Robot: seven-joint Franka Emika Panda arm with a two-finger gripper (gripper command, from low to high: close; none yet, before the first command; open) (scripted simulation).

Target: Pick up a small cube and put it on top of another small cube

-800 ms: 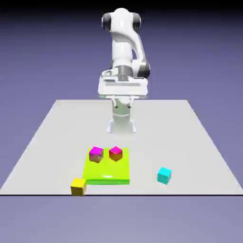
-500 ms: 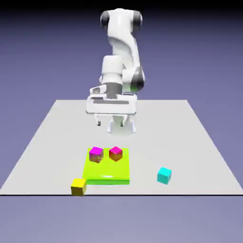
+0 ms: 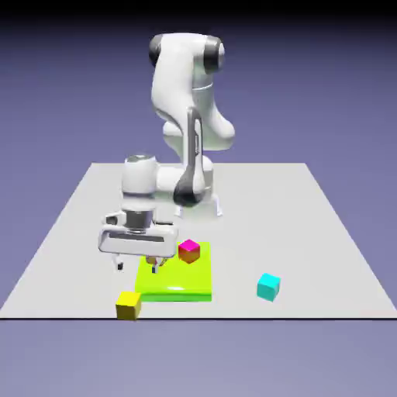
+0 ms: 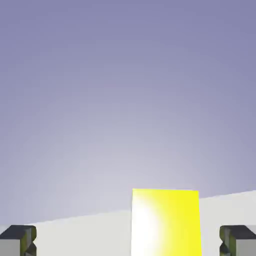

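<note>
The gripper (image 3: 136,265), jaws spread wide and empty, had swung down from above the lime-green pad (image 3: 174,284) to hover just behind the small cube (image 3: 129,305) — which sat untouched at the pad's near-left corner — evidently closing in for the pick-up

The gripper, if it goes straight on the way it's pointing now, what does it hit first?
Most likely the small yellow cube. The hand view shows it ahead, between the open gripper's fingertips and right of middle. Its distance is hard to judge, and a miss would meet the table.
</note>
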